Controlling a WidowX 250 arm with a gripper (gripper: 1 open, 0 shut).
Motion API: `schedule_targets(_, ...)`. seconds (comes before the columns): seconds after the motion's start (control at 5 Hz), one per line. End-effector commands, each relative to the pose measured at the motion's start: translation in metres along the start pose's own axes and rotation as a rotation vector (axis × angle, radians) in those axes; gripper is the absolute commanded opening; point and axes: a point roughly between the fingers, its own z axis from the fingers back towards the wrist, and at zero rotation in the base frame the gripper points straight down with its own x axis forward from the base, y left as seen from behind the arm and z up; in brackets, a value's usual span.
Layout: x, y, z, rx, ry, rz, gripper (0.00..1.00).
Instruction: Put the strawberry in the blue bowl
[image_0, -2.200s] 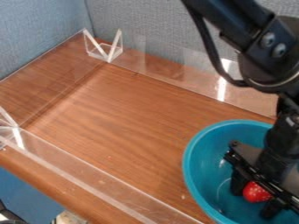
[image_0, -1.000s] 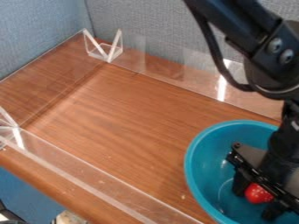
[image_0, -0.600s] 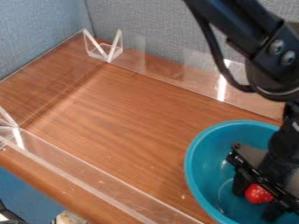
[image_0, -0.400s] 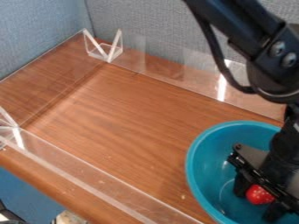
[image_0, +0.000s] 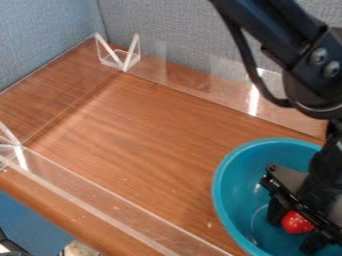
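The blue bowl sits at the lower right of the wooden table, partly cut off by the frame edge. Inside it, low over the bottom, the black gripper points straight down and is shut on the small red strawberry. The strawberry shows between the fingers near the bowl's inner floor. Whether it touches the floor I cannot tell. The arm rises from the bowl toward the upper right and hides the bowl's far right side.
The wooden tabletop is fenced by low clear plastic walls, with a clear corner bracket at the back left and another at the front left. A grey-blue wall stands behind.
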Motion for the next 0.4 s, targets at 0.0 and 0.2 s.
schedule_targets(0.0,0.0022,-0.0043,0.0132,-0.01,-0.04,-0.017,0.0)
schedule_targets(0.2,0.0021,-0.0045,0.0147,-0.006,-0.045,-0.018,0.0)
